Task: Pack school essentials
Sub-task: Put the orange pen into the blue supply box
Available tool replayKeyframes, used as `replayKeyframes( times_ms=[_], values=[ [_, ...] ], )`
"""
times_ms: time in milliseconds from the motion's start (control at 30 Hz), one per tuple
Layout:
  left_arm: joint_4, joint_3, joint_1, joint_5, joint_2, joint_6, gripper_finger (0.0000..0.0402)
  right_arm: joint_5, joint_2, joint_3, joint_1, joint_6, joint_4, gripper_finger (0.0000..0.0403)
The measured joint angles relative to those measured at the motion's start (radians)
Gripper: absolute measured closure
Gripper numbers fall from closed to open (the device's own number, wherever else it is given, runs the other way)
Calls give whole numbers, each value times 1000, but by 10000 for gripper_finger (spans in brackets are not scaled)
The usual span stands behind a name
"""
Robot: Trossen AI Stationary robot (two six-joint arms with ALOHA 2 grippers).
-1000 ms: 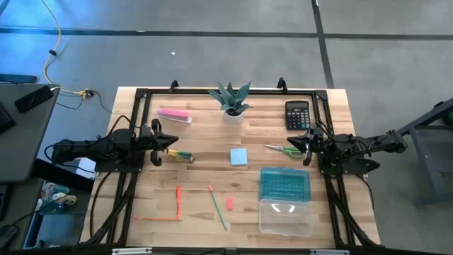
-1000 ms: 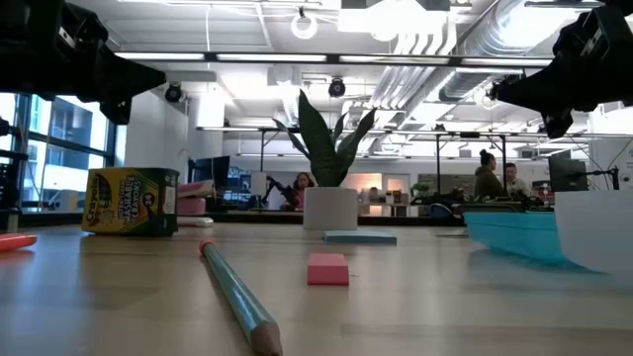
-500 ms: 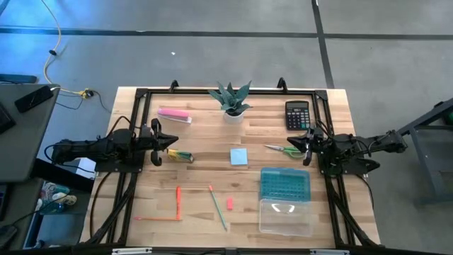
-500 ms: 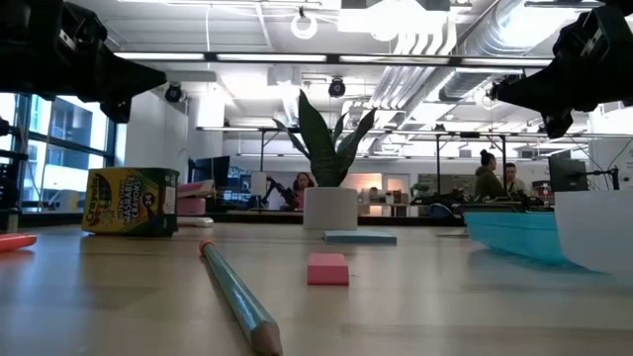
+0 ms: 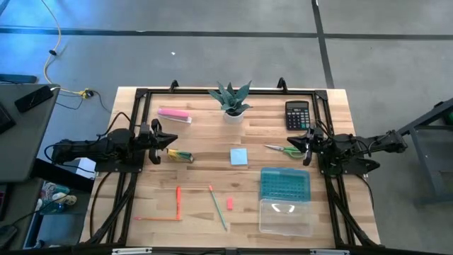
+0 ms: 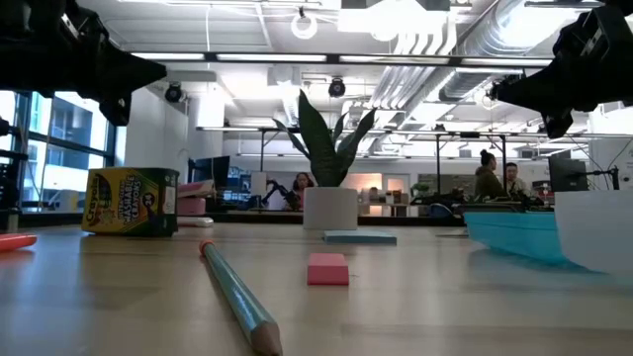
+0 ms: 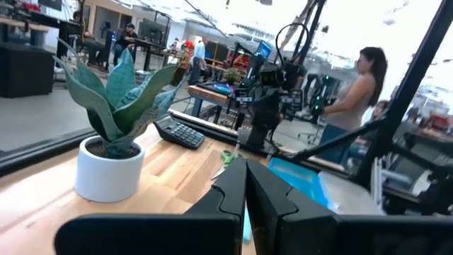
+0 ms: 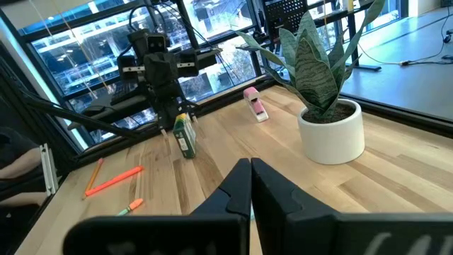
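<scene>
Wooden table (image 5: 202, 184): nothing moved over the last second. Left gripper (image 5: 173, 149) and right gripper (image 5: 294, 146) parked at opposite edges, jaws shut, empty. Packing not begun; blue case (image 5: 284, 185) open, scissors (image 5: 282, 149) untouched.

- Two orange-red pens (image 5: 178, 200)
- One thin greenish pencil (image 5: 217, 207)
- One tiny red piece (image 5: 229, 204)
- One light blue square notepad (image 5: 238, 156)
- One pair of green-handled scissors (image 5: 282, 149)
- One crayon box (image 5: 180, 156)
- One pink rectangular bar (image 5: 174, 113)
- One black calculator (image 5: 297, 115)
- One potted plant (image 5: 231, 100)
- One open blue case (image 5: 284, 199)
</scene>
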Motion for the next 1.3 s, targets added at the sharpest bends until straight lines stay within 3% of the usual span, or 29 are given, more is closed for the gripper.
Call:
replayKeyframes(
  times_ms=[267,700,1067,1300],
  values=[
    [0,0,0,15,0,-2,383,0,0,0,0,0,0,402],
    [0,0,0,-3,0,-216,248,0,0,0,0,0,0,402],
    [139,2,0,8,0,-317,245,0,0,0,0,0,0,402],
    [131,94,0,0,13,-345,245,0,0,0,0,0,0,402]
  ],
)
